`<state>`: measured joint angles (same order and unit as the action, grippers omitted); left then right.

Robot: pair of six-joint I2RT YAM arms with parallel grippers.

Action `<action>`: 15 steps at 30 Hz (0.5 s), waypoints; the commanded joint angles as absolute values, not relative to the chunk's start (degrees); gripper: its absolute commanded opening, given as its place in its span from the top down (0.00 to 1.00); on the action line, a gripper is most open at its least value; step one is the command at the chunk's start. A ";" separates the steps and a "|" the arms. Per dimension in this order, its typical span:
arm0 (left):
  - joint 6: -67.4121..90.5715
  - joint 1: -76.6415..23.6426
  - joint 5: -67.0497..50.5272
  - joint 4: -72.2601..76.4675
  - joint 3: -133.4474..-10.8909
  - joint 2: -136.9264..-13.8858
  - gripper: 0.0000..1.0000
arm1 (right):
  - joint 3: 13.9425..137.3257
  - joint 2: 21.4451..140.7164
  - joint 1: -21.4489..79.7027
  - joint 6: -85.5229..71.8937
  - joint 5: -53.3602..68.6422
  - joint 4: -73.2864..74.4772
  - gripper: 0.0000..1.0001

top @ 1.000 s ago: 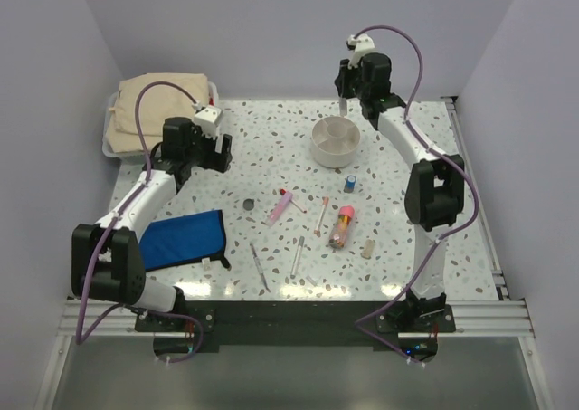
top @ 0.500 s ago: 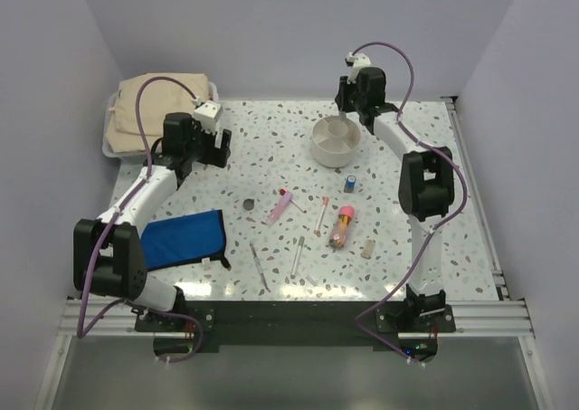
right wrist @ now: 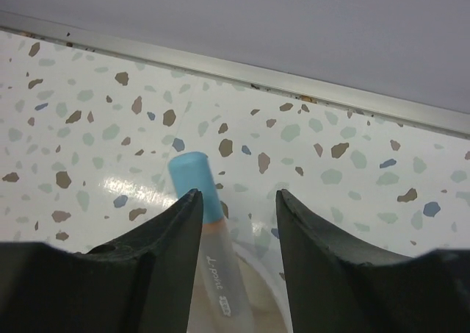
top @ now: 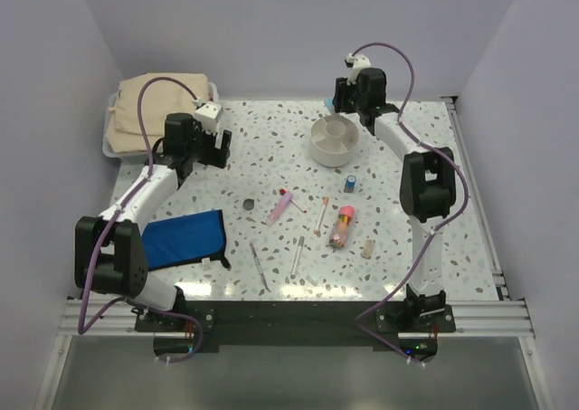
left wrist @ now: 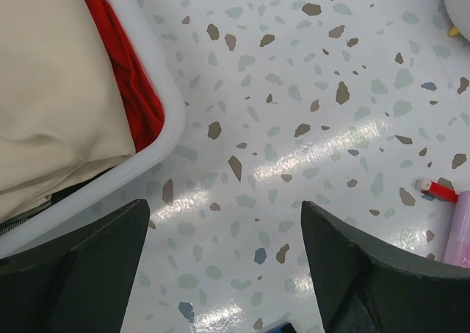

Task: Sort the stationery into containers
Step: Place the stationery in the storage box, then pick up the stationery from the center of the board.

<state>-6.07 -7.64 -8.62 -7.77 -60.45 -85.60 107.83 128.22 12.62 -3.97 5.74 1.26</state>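
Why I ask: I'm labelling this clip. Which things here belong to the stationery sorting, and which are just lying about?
Job: round white cup; white bin; blue-capped stick at the cup; loose blue-capped stick; pink marker; red-tipped pen; pink-red tube; beige eraser; silver pen; second silver pen.
Lying about: blue pouch; beige cloth in the bin.

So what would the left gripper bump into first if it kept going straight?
Probably just the bare table. The left gripper is open and points down at its speckled top, between the white bin and the pink marker.
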 commanded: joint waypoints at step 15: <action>-5.80 -8.00 -9.84 -1.84 -56.43 -82.09 0.09 | 104.23 112.41 13.96 11.55 24.74 15.32 0.48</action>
